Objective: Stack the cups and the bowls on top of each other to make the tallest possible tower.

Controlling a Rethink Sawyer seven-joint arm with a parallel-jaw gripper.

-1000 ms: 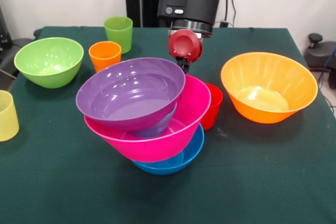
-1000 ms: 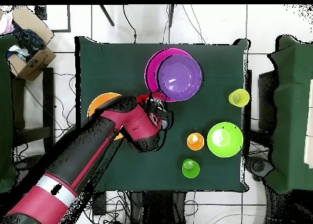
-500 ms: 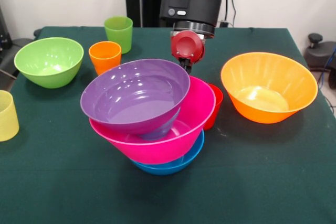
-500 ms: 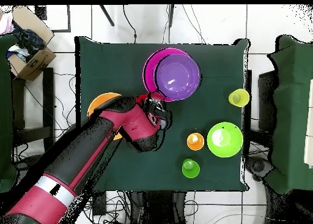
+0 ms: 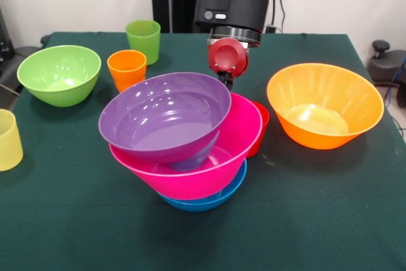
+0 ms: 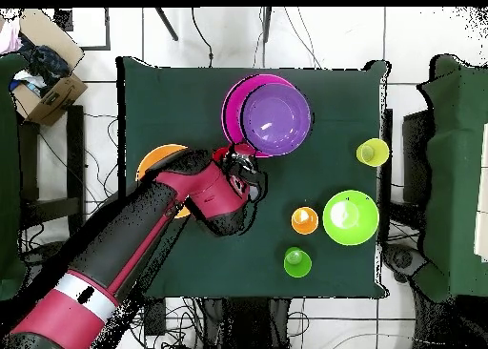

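blocked: tower (image 5: 181, 138) mid-table, orange bowl (image 5: 325, 105) beside | free: near edge (bare cloth)

Counting bowls first: five on view. A purple bowl (image 5: 163, 117) sits atop a pink bowl (image 5: 219, 163), and under that a blue bowl (image 5: 212, 196) peeks out, so three make up the pile at centre frame. Then a lime green bowl (image 5: 59, 74) at the left and an orange bowl (image 5: 325, 105) at the right, each standing alone.

Now cups: four. A green cup (image 5: 143, 40) and an orange cup (image 5: 127, 68) in the upper left, a pale yellow cup (image 5: 9, 139) at the left edge, and a red cup (image 5: 257, 129) just showing behind the pink bowl's rim.

One robot arm (image 5: 233, 4) at top centre.
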